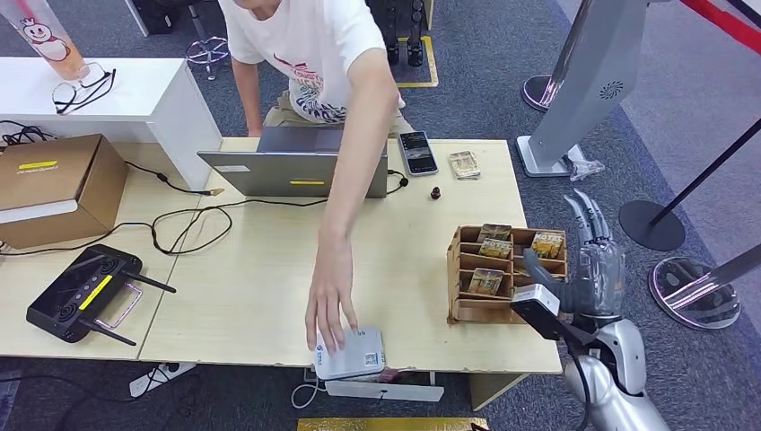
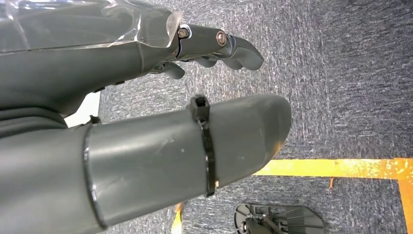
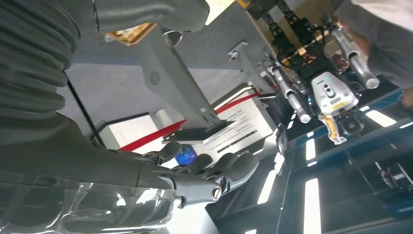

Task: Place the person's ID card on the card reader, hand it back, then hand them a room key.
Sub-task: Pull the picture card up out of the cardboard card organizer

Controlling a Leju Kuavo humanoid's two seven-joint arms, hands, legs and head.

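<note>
My right hand [image 1: 596, 260] is raised beside the wooden rack [image 1: 502, 274] of room keys, fingers loosely apart, holding nothing. The person's hand [image 1: 330, 301] rests on the card reader [image 1: 352, 353]; I can't see the ID card. I'd wait, then reach in slowly.

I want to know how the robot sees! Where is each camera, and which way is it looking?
Head view: high on the robot, looking down at the table; shows its right hand beside the card box and a person's hand on the card reader.
Left wrist view: behind the left hand, facing carpet floor.
Right wrist view: behind the right hand, facing across the room.
Shared: head and right wrist views both show the right hand.
</note>
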